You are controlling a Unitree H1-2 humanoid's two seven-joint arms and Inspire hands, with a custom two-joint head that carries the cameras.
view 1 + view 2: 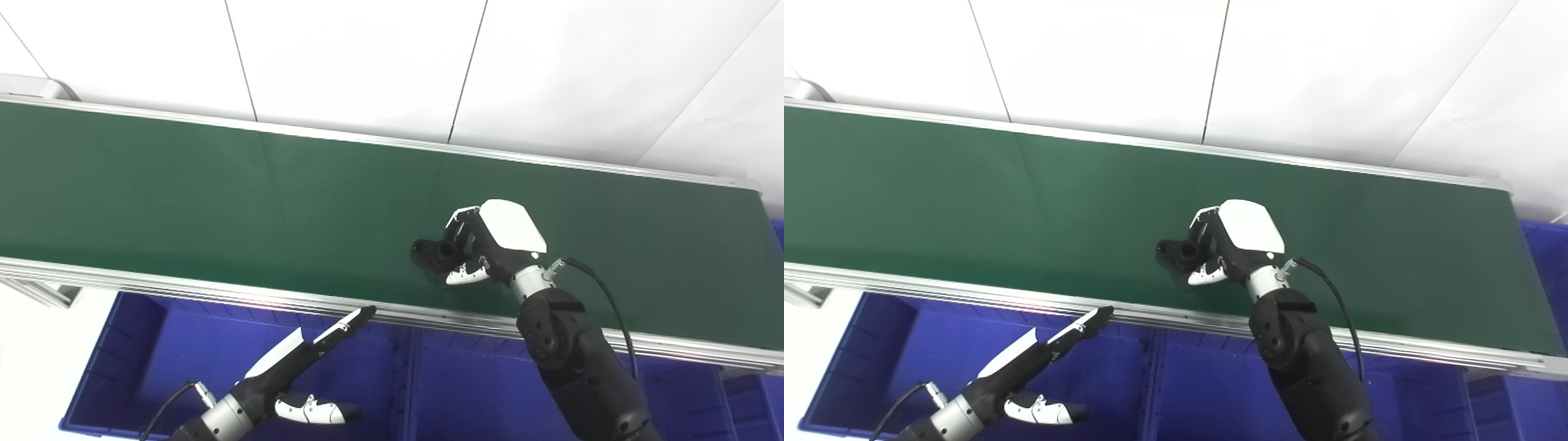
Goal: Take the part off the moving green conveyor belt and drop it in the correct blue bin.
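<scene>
A small black part (436, 252) with a round hole lies on the green conveyor belt (245, 208), near the belt's front edge. My right hand (490, 242) is over the belt and its fingers are curled around the part, thumb below it and fingers above; the part still rests on the belt. My left hand (306, 361) hovers low over the left blue bin (159, 361), fingers stretched out and apart, holding nothing.
A second blue bin (465, 386) sits below the belt's front rail (184, 285), to the right of the first. More blue bin edges show at far right (778, 236). White wall panels stand behind the belt.
</scene>
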